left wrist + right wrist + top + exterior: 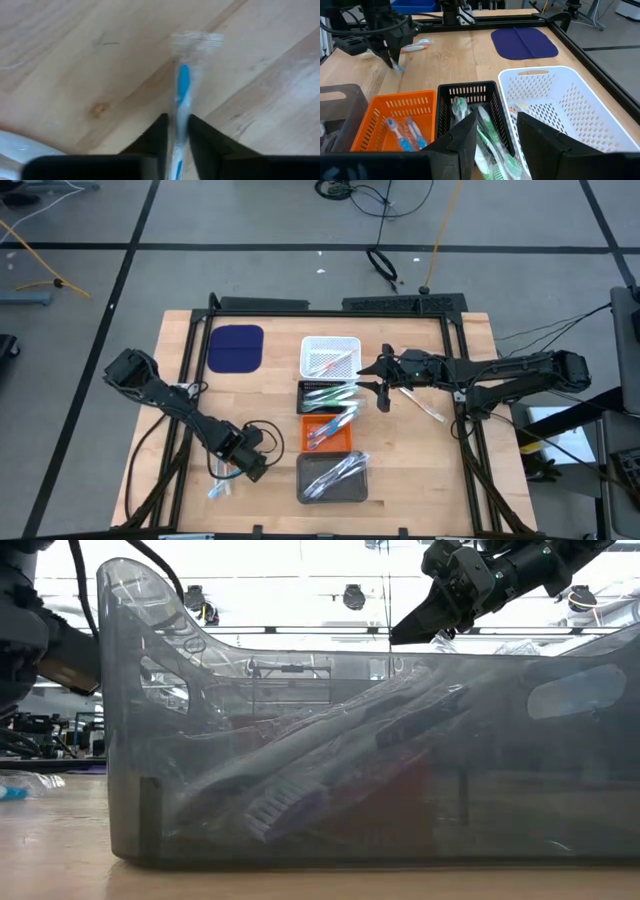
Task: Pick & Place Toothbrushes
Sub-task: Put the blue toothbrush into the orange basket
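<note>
My left gripper (390,56) stands over the bare table near its left front, fingers pointing down, shut on a light blue toothbrush (183,87) in a clear wrapper. Two more toothbrushes (414,47) lie on the table beside it (219,488). My right gripper (495,145) hangs open and empty above the black tray (328,395) and white tray (330,356); in the low view it shows at the top right (430,620). Green toothbrushes (485,135) lie in the black tray and blue ones (405,132) in the orange tray (328,432). Clear ones (330,770) fill the grey tray (332,477). My left gripper pinches the light blue toothbrush's handle (179,131) between its two fingers (159,135), from above, with the fingers pointing down across it. The head end and wrapper tip (197,41) stick out sideways from the fingertips, along the table; whether the tip touches the wood I cannot tell.
A dark blue rounded pad (235,347) lies at the far left of the table. One more toothbrush (425,405) lies on the wood right of the trays, under my right arm. The four trays stand in a column down the table's middle, and black frame rails (460,370) edge the table.
</note>
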`<action>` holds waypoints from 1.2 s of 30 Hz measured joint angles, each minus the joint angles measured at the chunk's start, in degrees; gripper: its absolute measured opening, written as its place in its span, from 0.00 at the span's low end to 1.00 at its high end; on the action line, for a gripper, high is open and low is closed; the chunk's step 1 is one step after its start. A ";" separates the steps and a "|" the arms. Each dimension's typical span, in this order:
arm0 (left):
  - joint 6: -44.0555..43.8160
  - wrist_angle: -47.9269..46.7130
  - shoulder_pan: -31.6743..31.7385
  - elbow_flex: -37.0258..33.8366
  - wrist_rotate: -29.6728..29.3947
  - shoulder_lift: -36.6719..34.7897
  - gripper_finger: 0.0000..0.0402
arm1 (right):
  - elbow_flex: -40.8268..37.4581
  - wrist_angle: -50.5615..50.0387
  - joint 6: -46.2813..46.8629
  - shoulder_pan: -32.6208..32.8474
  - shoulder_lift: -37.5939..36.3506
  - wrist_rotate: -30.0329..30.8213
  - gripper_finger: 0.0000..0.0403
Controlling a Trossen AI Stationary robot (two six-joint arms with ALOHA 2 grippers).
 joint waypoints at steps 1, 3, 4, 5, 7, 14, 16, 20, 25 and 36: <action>-0.02 -0.15 0.25 -0.08 0.04 -0.39 0.13 | 0.00 0.02 0.24 0.00 0.00 0.00 0.33; 0.60 -0.15 0.97 -0.12 0.09 -1.31 0.05 | 0.00 -0.08 0.61 0.00 0.00 0.00 0.33; 1.06 -0.08 1.14 -0.13 -0.27 -1.92 0.03 | 0.00 -0.09 0.75 0.00 0.00 0.00 0.33; 1.56 -0.03 1.23 -0.20 -0.94 -2.66 0.03 | 0.00 -0.07 0.78 0.00 0.00 0.00 0.33; 2.82 0.51 1.53 -0.40 -2.69 -3.63 0.03 | 0.00 -0.09 0.78 0.00 0.00 0.00 0.33; 6.64 0.46 2.88 -0.25 -8.28 -9.18 0.02 | 0.00 -0.17 0.80 0.00 0.00 -0.01 0.33; 7.50 0.32 3.07 -0.26 -9.77 -11.37 0.01 | 0.00 -0.26 0.80 0.00 0.00 -0.02 0.33; 10.78 1.79 2.97 -0.24 -15.84 -15.88 0.02 | 0.00 -0.15 1.84 0.00 0.02 -0.15 0.33; 20.92 9.59 3.17 -0.22 -25.25 -20.75 0.02 | 0.00 2.53 4.19 0.00 0.04 -0.86 0.33; 51.08 32.53 10.86 -0.15 -28.79 -23.28 0.02 | 0.00 24.47 7.34 3.64 8.05 -7.67 0.33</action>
